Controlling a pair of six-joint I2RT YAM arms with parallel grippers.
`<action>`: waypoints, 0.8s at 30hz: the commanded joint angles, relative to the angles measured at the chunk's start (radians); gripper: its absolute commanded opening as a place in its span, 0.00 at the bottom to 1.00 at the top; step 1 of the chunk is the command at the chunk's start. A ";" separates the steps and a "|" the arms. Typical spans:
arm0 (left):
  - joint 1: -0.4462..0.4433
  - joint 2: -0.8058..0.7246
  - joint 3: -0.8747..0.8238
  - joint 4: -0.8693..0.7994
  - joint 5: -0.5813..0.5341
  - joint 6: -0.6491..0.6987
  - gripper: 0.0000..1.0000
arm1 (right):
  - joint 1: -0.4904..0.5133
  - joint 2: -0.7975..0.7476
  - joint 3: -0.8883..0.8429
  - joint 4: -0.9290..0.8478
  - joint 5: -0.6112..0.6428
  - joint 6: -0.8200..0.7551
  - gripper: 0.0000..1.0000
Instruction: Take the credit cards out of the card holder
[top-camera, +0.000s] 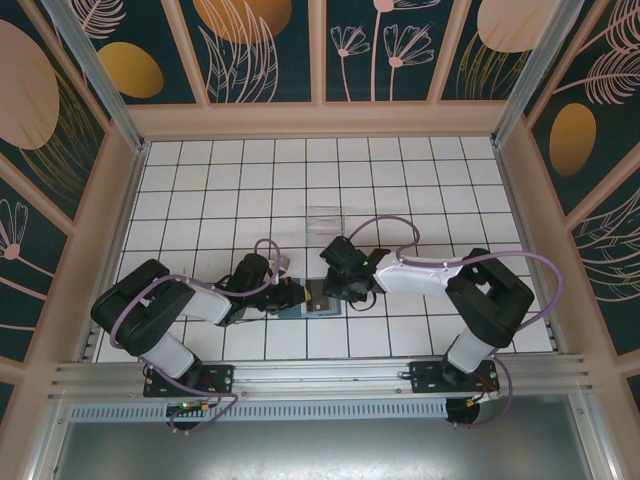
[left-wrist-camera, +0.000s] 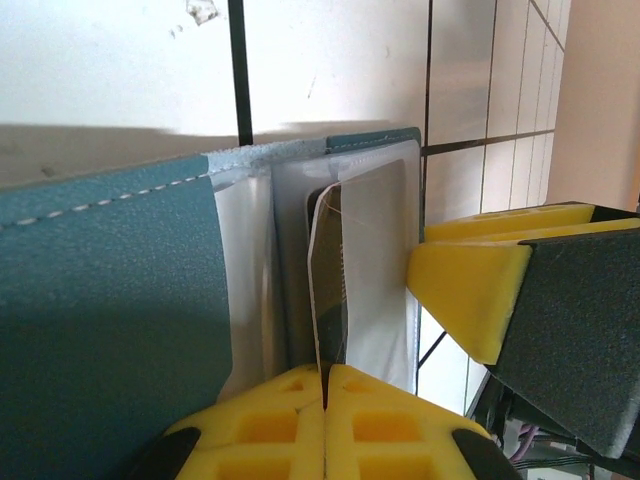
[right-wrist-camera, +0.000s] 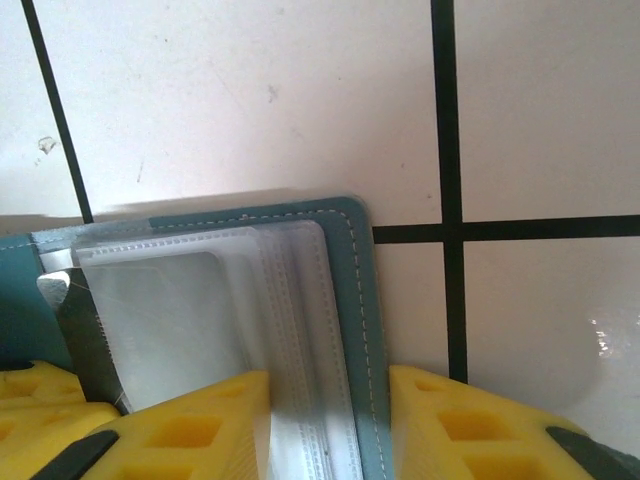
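Top view: both arms met low over the card holder (top-camera: 320, 305), which lay on the bench (top-camera: 220, 190) near its front edge, between the left tool (top-camera: 292, 297) and the right tool (top-camera: 338, 288); a clear box (top-camera: 323, 218) sat well behind. Left wrist view: the left tool (left-wrist-camera: 325, 385) had its pads pressed together on a thin edge that rose out of the clear sleeves. We took it for a credit card (left-wrist-camera: 372, 250), though it may have been sleeve film. Risk here: if film was pinched with it, a pull would drag the whole holder or tear the pocket, and a grip on so little of the edge could slip off. Right wrist view: the right tool (right-wrist-camera: 330, 425) had its jaws apart, one on each side of the holder's stitched edge (right-wrist-camera: 355, 300); we could not tell whether they pressed on it. If they did not, nothing would anchor the holder, and it would lift or slide with the card. Both tools also sat very close together, so a sideways pull could knock one against the other.
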 joint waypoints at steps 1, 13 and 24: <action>-0.008 -0.018 0.007 -0.090 -0.032 0.040 0.08 | 0.016 0.056 -0.010 -0.052 0.018 0.013 0.32; -0.004 -0.091 0.033 -0.264 -0.113 0.106 0.07 | 0.016 0.055 -0.019 -0.055 0.020 0.018 0.27; 0.001 -0.199 0.054 -0.408 -0.171 0.159 0.06 | 0.017 0.055 -0.013 -0.061 0.023 0.016 0.28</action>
